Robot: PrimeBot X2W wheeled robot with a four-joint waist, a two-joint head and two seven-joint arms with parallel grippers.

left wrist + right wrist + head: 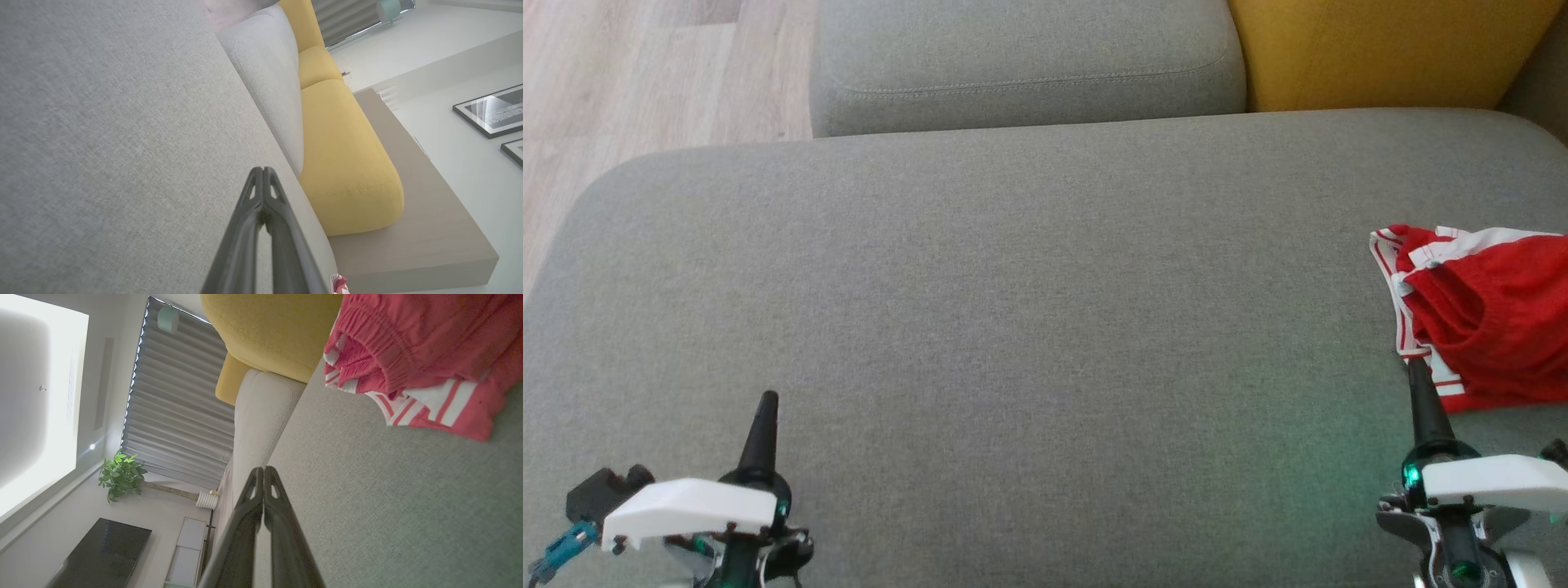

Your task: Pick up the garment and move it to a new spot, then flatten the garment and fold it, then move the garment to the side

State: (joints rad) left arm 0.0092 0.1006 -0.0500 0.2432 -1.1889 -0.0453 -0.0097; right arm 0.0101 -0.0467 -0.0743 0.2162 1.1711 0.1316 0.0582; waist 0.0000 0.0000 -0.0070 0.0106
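Note:
The garment [1486,314] is a crumpled red piece with white stripes, lying on the grey sofa seat [1029,310] at the head view's right edge. It also shows at the top right of the right wrist view as the garment [416,351], and a small red corner of the garment [339,284] peeks in at the bottom of the left wrist view. My right gripper [1418,367] is shut and empty, its tip just below the garment's near left corner. My left gripper [767,398] is shut and empty at the lower left, far from the garment.
A grey back cushion [1021,61] and a yellow cushion [1388,49] stand behind the seat. Wooden floor [645,73] lies past the seat's left edge. The right wrist view shows a curtain [179,396], a potted plant [120,473] and a dark screen [102,555].

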